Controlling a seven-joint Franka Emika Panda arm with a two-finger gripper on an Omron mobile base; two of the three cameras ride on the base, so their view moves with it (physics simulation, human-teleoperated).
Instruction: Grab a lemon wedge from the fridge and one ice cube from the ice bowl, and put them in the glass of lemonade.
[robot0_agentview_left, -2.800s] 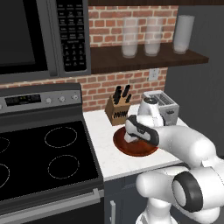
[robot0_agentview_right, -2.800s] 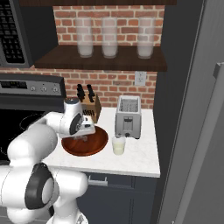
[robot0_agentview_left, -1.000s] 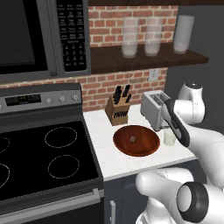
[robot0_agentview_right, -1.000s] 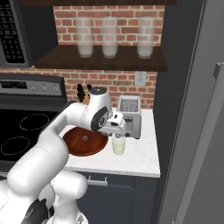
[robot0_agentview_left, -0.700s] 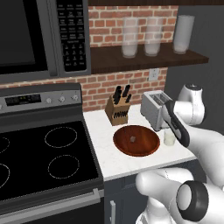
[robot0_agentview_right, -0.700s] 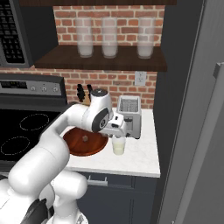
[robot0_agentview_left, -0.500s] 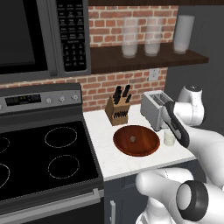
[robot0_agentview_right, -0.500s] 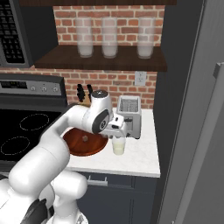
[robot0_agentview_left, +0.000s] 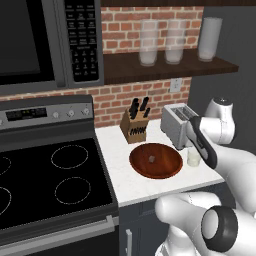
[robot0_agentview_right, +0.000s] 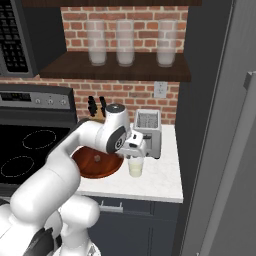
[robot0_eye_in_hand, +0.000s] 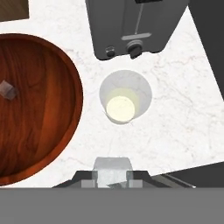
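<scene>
My gripper (robot0_eye_in_hand: 112, 177) is shut on a clear ice cube (robot0_eye_in_hand: 112, 169), pinched between the fingertips. Straight below it stands the glass of lemonade (robot0_eye_in_hand: 125, 97), a small clear tumbler with pale liquid, between the toaster and the counter's front edge. From the base the hand (robot0_agentview_right: 137, 149) hovers just over the glass (robot0_agentview_right: 135, 167), and from the other side the glass (robot0_agentview_left: 194, 159) sits behind the forearm. The ice bowl (robot0_eye_in_hand: 39, 109), wide and reddish-brown, lies left of the glass with one cube (robot0_eye_in_hand: 8, 90) in it. The fridge (robot0_agentview_right: 225, 150) stands at the right. The lemon wedge is out of view.
A silver toaster (robot0_agentview_right: 148, 131) stands right behind the glass. A knife block (robot0_agentview_left: 134, 127) sits at the back by the brick wall. The black stove (robot0_agentview_left: 45, 180) is to the left. Three frosted jars (robot0_agentview_right: 125, 42) stand on the shelf above. The counter edge (robot0_eye_in_hand: 192, 144) is near the glass.
Since the earliest frames the arm has swung from over the ice bowl to over the glass, carrying the ice cube. Over the last second it has barely moved.
</scene>
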